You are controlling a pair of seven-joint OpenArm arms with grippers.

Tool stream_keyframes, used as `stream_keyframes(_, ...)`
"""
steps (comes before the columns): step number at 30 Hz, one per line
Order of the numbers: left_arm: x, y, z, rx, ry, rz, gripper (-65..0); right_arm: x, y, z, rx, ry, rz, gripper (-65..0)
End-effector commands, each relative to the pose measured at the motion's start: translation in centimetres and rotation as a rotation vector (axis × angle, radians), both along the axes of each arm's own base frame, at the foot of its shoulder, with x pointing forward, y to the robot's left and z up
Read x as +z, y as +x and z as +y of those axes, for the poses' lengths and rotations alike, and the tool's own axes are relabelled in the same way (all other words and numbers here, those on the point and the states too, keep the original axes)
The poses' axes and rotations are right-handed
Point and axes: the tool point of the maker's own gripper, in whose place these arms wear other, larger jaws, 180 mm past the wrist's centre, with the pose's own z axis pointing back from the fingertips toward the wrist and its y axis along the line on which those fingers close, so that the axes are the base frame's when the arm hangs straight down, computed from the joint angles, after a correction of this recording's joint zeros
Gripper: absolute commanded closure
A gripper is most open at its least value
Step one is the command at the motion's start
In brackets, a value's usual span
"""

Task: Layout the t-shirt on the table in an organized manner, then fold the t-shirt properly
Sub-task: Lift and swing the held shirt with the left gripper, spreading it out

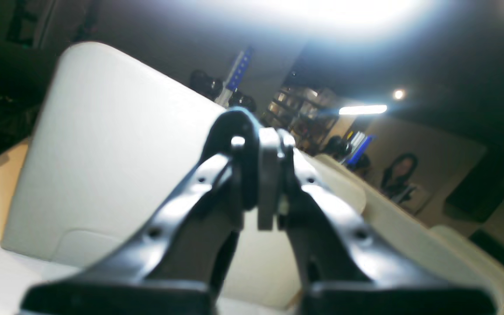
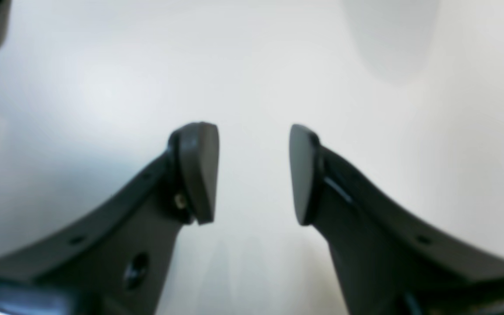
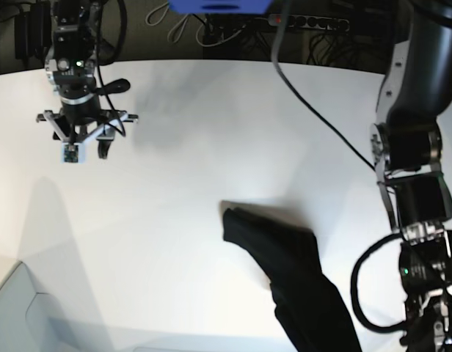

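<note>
My left gripper (image 1: 263, 183), lowest in the base view at its right edge, has its jaws pressed together; the wrist view shows the pads with dark cloth pinched between them, aimed out across the room. From it, the t-shirt (image 3: 296, 282) stretches down to the table (image 3: 211, 132) as a bunched black band. Its long axis runs diagonally, from a blunt end near the table's middle up off the table to where it leaves the frame close to my left arm. Which end is collar or hem cannot be told. Farthest, at upper left, my right gripper (image 2: 254, 173) hangs over bare white tabletop, well apart from the shirt, jaws parted and holding nothing.
</note>
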Motion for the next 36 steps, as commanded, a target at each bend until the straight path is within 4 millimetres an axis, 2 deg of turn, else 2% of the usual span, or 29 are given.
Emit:
stream_keyframes(1, 4.7, -1.2, 0.4, -0.001, -0.028, -0.119, -0.3, 1.1, 0.5, -0.2, 0.005, -0.013, -0.042, -27.3)
stream_keyframes(9, 10.1, -1.4, 0.9, 0.002, -0.041, -0.196, -0.3, 1.1, 0.5, -0.2, 0.004, -0.013, -0.042, -27.3)
stream_keyframes(12, 10.5, -1.7, 0.3, -0.008, -0.033, -0.205, -0.3, 1.1, 0.5, -0.2, 0.004, -0.013, -0.042, -27.3)
stream_keyframes(13, 10.3, -1.5, -0.6, -0.021, -0.011, -0.197, -0.3, 1.1, 0.5, -0.2, 0.004, -0.013, -0.042, -27.3)
stream_keyframes(17, 3.4, 0.0, -4.7, -0.086, 0.071, -0.073, -0.3, 1.1, 0.6, -0.2, 0.004, -0.013, -0.044, -27.3)
stream_keyframes(20, -2.0, 0.0, -10.3, -0.186, 0.120, 0.013, -0.3, 1.2, 0.7, -0.2, 0.004, -0.013, -0.049, -27.3)
stream_keyframes(23, -6.2, -1.4, -14.7, -0.277, 0.138, 0.067, -0.3, 1.2, 0.7, -0.2, 0.004, -0.013, -0.049, -27.3)
stream_keyframes(28, -14.7, -4.1, -21.3, -0.423, 0.158, 0.214, -0.3, 1.2, 0.7, -0.2, 0.004, -0.013, -0.049, -27.3)
stream_keyframes(31, -19.6, -6.1, -24.1, -0.494, 0.169, 0.306, -0.3, 1.1, 0.6, -0.2, 0.004, -0.013, -0.044, -27.3)
stream_keyframes(34, -24.7, -8.2, -25.6, -0.539, 0.184, 0.408, -0.3, 1.1, 0.4, -0.6, -0.005, -0.018, -0.038, -27.3)
stream_keyframes(36, -27.2, -9.6, -26.1, -0.559, 0.189, 0.461, -0.3, 1.1, 0.1, -2.0, -0.039, -0.032, -0.034, -27.3)
